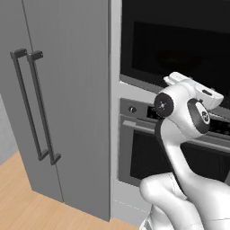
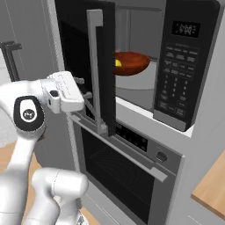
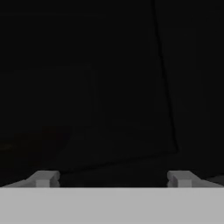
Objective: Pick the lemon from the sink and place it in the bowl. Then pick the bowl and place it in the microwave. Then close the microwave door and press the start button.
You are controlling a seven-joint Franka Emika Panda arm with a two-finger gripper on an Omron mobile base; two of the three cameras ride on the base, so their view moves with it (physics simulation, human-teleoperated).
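**Kid:** What is the robot doing?

**Helper:** Start at the left. The gripper is up against the outside of the door. Its two fingers are spread wide and hold nothing.

**Kid:** Which way does the door point?

**Helper:** It stands tall, top to bottom. It sticks out toward us, about half open, with its thin edge facing us.

**Kid:** And past the door?

**Helper:** Inside the microwave sits the bowl on the round plate. The lemon is in the bowl, at its left side.

**Kid:** So what step is this?

**Helper:** I think the fruit and bowl parts are done. Now it is door-closing time.

**Kid:** What comes next?

**Helper:** I think a push on the door, swinging it to the right until it shuts flat. Then the gripper has to go over to the buttons on the right and press start.
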